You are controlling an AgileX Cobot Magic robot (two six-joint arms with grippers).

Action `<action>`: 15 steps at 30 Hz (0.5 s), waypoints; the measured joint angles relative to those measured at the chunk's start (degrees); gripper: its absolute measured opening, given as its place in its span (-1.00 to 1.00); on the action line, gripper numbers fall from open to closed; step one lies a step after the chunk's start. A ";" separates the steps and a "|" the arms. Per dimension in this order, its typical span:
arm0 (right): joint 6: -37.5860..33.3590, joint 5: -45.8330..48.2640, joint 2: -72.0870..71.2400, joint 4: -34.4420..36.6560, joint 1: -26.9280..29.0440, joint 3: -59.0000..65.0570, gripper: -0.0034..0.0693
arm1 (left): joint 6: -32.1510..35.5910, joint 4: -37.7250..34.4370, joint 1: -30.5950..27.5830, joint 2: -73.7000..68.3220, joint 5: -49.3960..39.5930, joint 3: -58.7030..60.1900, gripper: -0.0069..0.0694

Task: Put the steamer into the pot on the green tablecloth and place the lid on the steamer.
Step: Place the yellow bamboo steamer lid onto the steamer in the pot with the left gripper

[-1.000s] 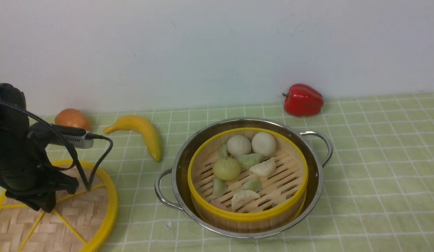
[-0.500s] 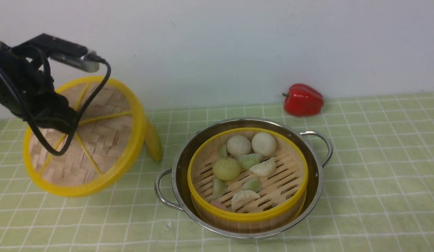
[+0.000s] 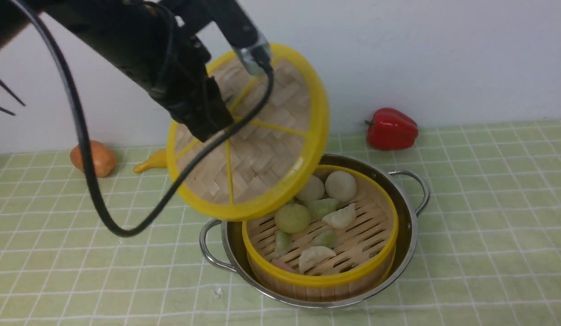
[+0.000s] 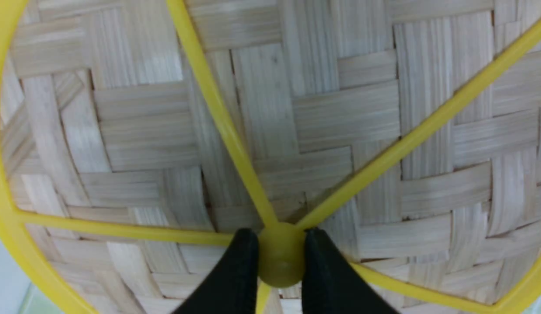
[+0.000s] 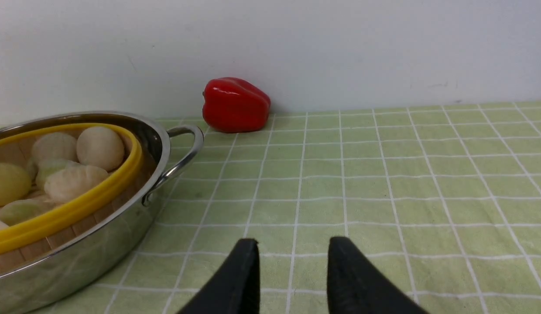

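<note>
The steamer point(image 3: 348, 267) with white and green dumplings sits inside the steel pot point(image 3: 409, 217) on the green tablecloth point(image 3: 488, 226). My left gripper point(image 3: 208, 124) is shut on the centre hub of the lid point(image 3: 271, 154), holding it tilted in the air over the pot's far-left rim. In the left wrist view the fingers point(image 4: 242, 266) clamp the yellow hub of the lid point(image 4: 340, 113). My right gripper point(image 5: 292, 248) is open and empty, well above the cloth to the right of the pot point(image 5: 122, 218) and steamer point(image 5: 70, 209); it is out of the front view.
A red bell pepper point(image 3: 391, 129) lies by the wall behind the pot, also in the right wrist view point(image 5: 235, 104). An orange round fruit point(image 3: 92, 158) and a banana point(image 3: 149, 163), partly hidden by the lid, lie at the back left. A black cable point(image 3: 86, 158) hangs from the left arm.
My left arm has lifted the lid off the cloth at the front left and carried it up and right, to above the pot's left side. The pot and steamer have not moved.
</note>
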State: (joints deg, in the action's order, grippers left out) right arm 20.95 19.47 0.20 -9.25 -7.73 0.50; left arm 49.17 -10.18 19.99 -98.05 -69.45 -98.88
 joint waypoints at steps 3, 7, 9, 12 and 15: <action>0.00 0.00 0.00 0.00 0.00 0.00 -0.25 | 0.56 3.70 5.02 -2.36 -0.51 -0.05 -0.51; 0.00 0.00 0.00 0.00 0.00 0.00 -0.25 | 1.05 6.10 9.44 -5.70 -0.72 -0.05 -0.51; 0.00 0.00 0.00 0.00 0.00 0.00 -0.25 | 1.40 6.35 10.89 -7.28 -0.59 -0.05 -0.51; 0.00 0.00 0.00 0.00 0.00 0.00 -0.25 | 1.99 6.75 12.30 -9.10 0.44 -0.05 -0.51; 0.00 0.00 0.00 0.00 0.00 0.00 -0.25 | 2.43 7.43 13.19 -10.55 1.89 -0.05 -0.51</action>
State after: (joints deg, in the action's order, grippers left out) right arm 20.95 19.47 0.20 -9.25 -7.73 0.50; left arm 51.61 -2.76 33.18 -108.60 -67.56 -98.93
